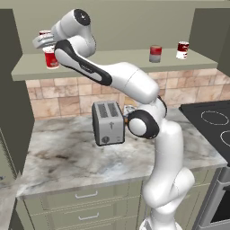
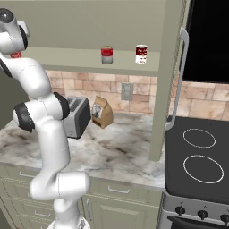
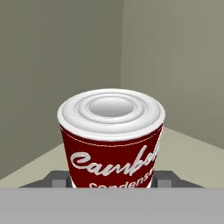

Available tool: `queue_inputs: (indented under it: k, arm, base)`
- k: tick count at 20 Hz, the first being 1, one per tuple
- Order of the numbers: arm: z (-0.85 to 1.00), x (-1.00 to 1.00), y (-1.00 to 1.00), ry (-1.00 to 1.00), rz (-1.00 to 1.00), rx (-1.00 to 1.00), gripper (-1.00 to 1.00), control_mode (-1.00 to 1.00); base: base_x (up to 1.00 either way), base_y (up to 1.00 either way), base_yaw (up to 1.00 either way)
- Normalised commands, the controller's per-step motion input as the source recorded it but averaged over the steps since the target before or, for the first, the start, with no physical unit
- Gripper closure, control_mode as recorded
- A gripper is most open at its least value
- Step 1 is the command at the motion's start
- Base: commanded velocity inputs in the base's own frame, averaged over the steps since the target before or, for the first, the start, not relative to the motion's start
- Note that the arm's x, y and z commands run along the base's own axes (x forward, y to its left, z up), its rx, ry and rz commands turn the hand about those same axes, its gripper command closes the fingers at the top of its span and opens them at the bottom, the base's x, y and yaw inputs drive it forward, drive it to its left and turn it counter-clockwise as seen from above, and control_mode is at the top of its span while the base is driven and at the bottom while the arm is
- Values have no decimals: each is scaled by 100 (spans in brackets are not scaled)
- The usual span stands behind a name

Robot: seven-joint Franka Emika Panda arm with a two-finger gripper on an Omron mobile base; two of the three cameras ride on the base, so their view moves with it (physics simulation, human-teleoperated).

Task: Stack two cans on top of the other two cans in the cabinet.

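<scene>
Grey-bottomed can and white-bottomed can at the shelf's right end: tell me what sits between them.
Nothing: in both base views a bare strip of the cabinet shelf separates the grey-bottomed can from the white-bottomed can.

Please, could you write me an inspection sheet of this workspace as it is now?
Surface: open shelf, level; marble counter below.
Job's things: soup can in the claw, above the bright red can; greyish can and red-and-white can stand apart, unstacked.
Clutter: toaster, brown bag on the counter.
Claw: shut on the soup can.
Cables: nothing seen.
Surroundings: stove, tiled wall, drawers.
</scene>
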Motion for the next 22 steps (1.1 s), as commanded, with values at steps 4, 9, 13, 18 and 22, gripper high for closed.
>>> queue_inputs:
  k: [4, 9, 13, 18, 22]
  arm:
    - [-7, 0, 0, 0, 0, 0, 100, -100]
    - [-4, 0, -1, 0, 0, 0, 100, -100]
    - [-5, 0, -4, 0, 0, 0, 100, -100]
    - [-2, 0, -5, 0, 0, 0, 100, -100]
    - [0, 0, -4, 0, 0, 0, 100, -100]
  base:
    - [0, 0, 0]
    - [0, 0, 0]
    - [0, 0, 0]
    - [0, 0, 0]
    - [0, 0, 0]
